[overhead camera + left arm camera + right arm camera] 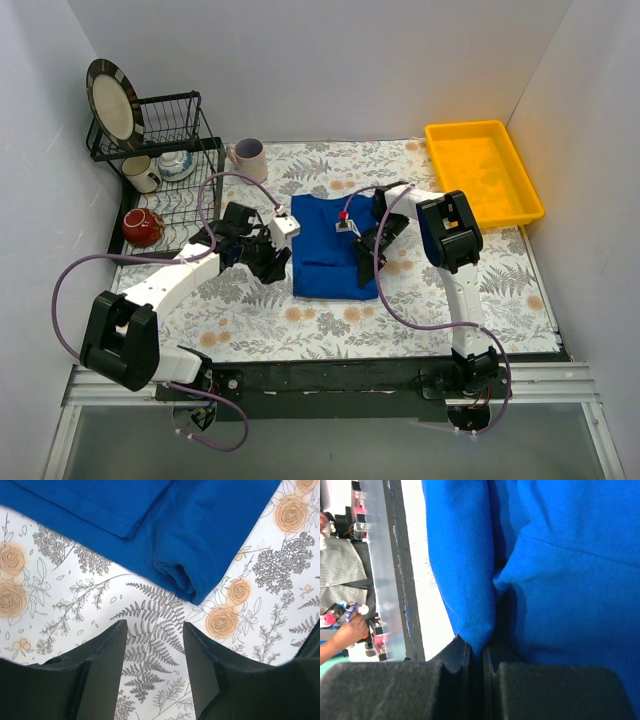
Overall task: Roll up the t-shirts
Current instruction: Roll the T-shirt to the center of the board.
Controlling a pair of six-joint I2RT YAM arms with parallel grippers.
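The flowered table (300, 325) carried one blue t-shirt (322, 250), folded flat near its middle. The right gripper (481, 647) was clamped tight on a raised fold of fabric at the shirt's right side. The left gripper (155, 627) stood half open and empty over the patterned tabletop, just beside the shirt's rolled corner.

Bright, even overhead light
Soft shadows on the table (330, 325); right wrist fingers (395, 690) blurred; glare at that view's left.
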